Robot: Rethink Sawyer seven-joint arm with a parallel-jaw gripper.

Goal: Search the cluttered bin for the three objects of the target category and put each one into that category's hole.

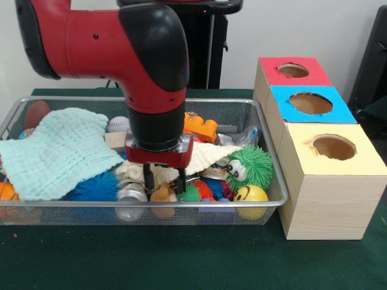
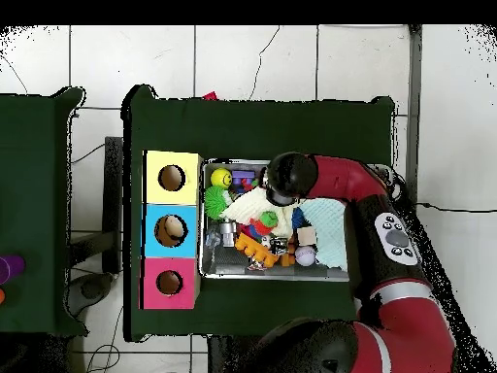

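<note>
1. Your gripper [image 1: 164,179] hangs low inside the silver wire mesh bin [image 1: 266,151], with toys packed all round it.
2. The pale green knitted cloth [image 1: 57,151] covers the bin's left half.
3. The three round holes in the red, blue and yellow topped wooden box [image 1: 329,199] are open from above.

Lighting: bright, even, indoor; no single source visible.

Shadows: soft and faint. A dim patch lies on the table [image 1: 181,260] beneath the wire bin [image 1: 266,208] in the front view.

Glare: mild highlights on the arm's glossy red shell [image 1: 91,42] and black elbow cover [image 1: 151,36]; a pale sheen on the bin's top rail.

Focus: front view reasonably crisp, with slight softness on small items in the bin. In the overhead view the bin's contents [image 2: 257,228] are small but can be made out.

Distortion: none evident; the box edges [image 1: 326,205] read straight.
</note>
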